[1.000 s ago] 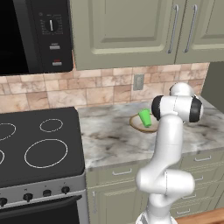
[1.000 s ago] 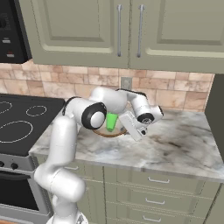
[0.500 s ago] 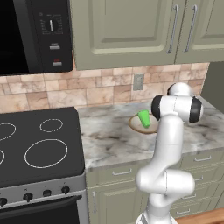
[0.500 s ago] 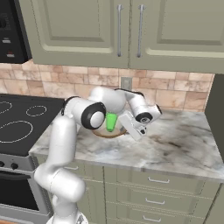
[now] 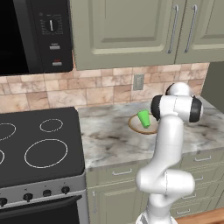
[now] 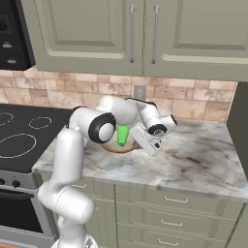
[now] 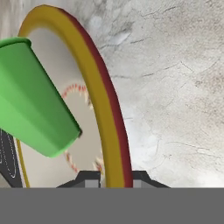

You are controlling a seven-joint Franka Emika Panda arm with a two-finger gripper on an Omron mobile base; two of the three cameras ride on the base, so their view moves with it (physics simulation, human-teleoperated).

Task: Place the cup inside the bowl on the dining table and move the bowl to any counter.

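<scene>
Right now I am seeing my tool (image 7: 114, 178) pinching the rim of the bowl (image 7: 101, 109), one finger tip (image 7: 87, 179) sitting inside the rim and the other outside it. From the right base view the tool (image 6: 144, 141) is reaching the bowl's (image 6: 112, 147) right edge, low over the desk (image 6: 193, 160). The cup (image 6: 122, 135) is lying on its side inside the bowl, its narrow end toward my base. Whether the bowl is resting on the marble or hanging just above it I cannot tell. The bowl (image 5: 135, 124) is below the wall outlet (image 5: 138, 82), and the stove top (image 5: 35, 144) is lying well to the bowl's left. Behind the bowl the brick backsplash (image 6: 193, 104) is running along the wall, with cabinets (image 6: 145, 34) hanging above it.
</scene>
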